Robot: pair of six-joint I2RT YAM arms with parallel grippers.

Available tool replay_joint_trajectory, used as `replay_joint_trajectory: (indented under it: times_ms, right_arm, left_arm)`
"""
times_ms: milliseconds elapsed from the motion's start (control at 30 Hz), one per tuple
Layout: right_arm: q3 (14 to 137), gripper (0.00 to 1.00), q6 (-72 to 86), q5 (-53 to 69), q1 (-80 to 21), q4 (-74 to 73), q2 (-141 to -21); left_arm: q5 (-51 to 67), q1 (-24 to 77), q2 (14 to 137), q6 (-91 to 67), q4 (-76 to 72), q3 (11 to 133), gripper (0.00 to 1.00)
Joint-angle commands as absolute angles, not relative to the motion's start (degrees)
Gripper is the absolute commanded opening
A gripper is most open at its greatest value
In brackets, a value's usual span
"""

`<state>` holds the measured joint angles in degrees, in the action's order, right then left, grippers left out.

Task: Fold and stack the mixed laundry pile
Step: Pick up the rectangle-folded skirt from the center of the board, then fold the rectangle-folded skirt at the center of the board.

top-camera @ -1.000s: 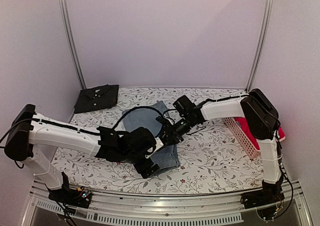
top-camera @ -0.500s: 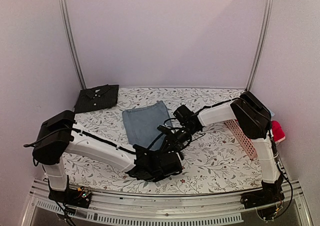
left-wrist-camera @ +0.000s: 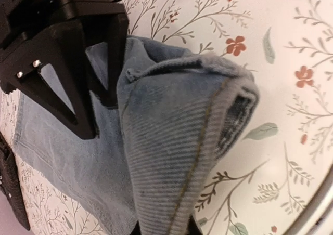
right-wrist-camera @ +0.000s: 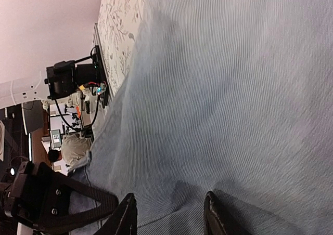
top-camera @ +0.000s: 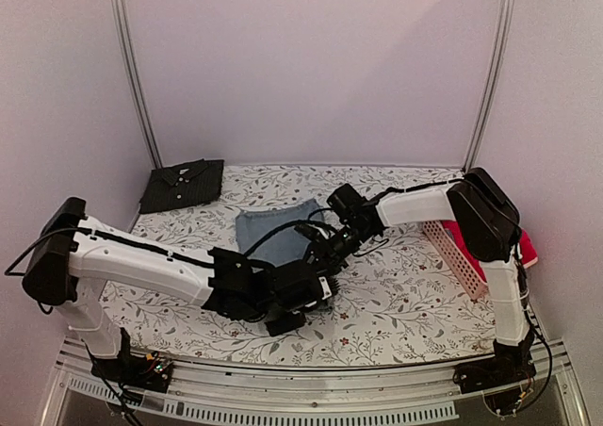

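Lowest in the overhead view, just left of centre, the left arm's fingers (top-camera: pixel 306 299) are closed tight on the near hem of the faded light-blue denim piece (top-camera: pixel 273 233). Its wrist camera shows that hem bunched and lifted off the flower-printed table (top-camera: pixel 405 303), with the seam curling over toward the lens.

Just beyond, near the middle of the frame, the right arm's fingers (top-camera: pixel 325 247) stand partly apart with their tips down on the flat denim. Nothing is pinched between them that I can see; they look to be pinning the cloth.

The denim lies spread in the centre of the table, its far edge toward the back wall. At the right edge stands the pink slatted plastic basket (top-camera: pixel 450 254), with a red garment (top-camera: pixel 525 247) showing past its rim. At the far upper left lies the black pinstriped button shirt (top-camera: pixel 182 183), folded flat and squared.

So the task seems early: one shirt is folded and set aside, the denim is mid-fold, the red garment is untouched, and no stack exists yet.
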<state>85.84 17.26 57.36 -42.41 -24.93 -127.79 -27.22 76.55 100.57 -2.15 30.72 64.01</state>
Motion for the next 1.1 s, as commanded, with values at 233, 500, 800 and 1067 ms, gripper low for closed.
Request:
replay_joint_trajectory:
  times_ms: [233, 500, 800, 1067]
  right_arm:
    - [96.36, 0.34, 12.26, 62.2, -43.92, -27.84, -133.28]
    - [83.25, 0.26, 3.81, 65.01, -49.26, -29.31, -132.76]
    - [80.86, 0.42, 2.25, 62.3, -48.92, -31.02, -124.48]
    - [91.09, 0.55, 9.32, 58.04, -38.9, -30.7, -120.44]
  left_arm:
    - [-6.1, 77.27, 88.24, -2.55, 43.88, 72.0, 0.0]
    - [-1.28, 71.18, 86.23, -1.04, 49.03, 79.08, 0.0]
    - [4.19, 60.65, 87.6, 5.54, 49.84, 82.79, 0.0]
    - [6.38, 57.73, 92.61, 11.46, 47.15, 82.1, 0.0]
